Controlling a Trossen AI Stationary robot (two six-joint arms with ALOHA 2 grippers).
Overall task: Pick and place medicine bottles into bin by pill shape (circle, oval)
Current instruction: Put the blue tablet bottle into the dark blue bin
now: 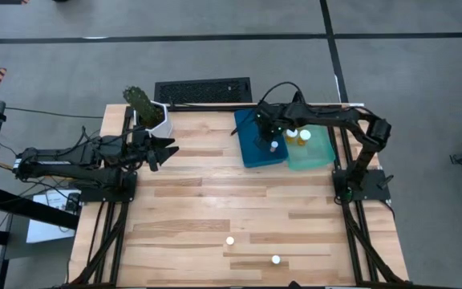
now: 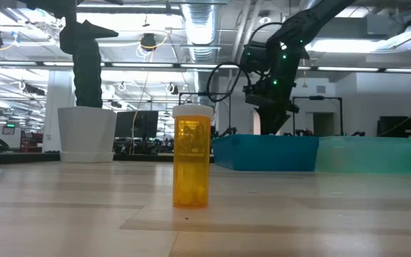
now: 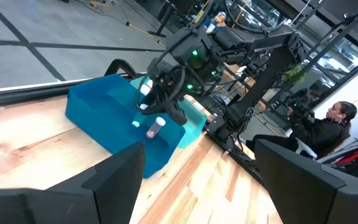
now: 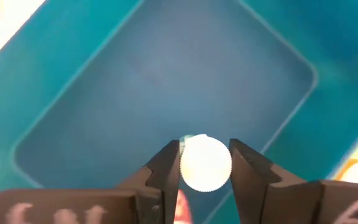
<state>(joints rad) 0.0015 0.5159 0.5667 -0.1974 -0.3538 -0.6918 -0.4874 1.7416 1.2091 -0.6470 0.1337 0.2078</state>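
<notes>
My right gripper [image 1: 265,132] reaches down over the blue bin [image 1: 251,152] at the table's far right and is shut on a medicine bottle with a round white cap [image 4: 206,163]. Another small bottle [image 1: 273,146] stands in the blue bin beside it and also shows in the left wrist view [image 3: 156,126]. Two bottles [image 1: 298,135] stand in the teal bin [image 1: 319,152]. Two more bottles [image 1: 230,240] [image 1: 276,259] stand on their bases near the table's front edge. One, amber with a white cap, shows in the low view [image 2: 192,155]. My left gripper [image 1: 167,150] waits, open and empty, at the far left. My right gripper pinches the bottle's white cap by its ribbed rim [image 4: 185,165] between its two fingers. The fingers come from above, pointing down. The bottle stands upright under the fingers, over the blue bin's floor. Whether its base rests on the floor I cannot tell.
A white pot with a green plant [image 1: 152,120] stands at the table's far left corner, just beyond my left gripper. A black keyboard [image 1: 203,91] lies past the far edge. A person [image 3: 328,124] sits in the room beyond the table. Bare wood lies across the table's middle.
</notes>
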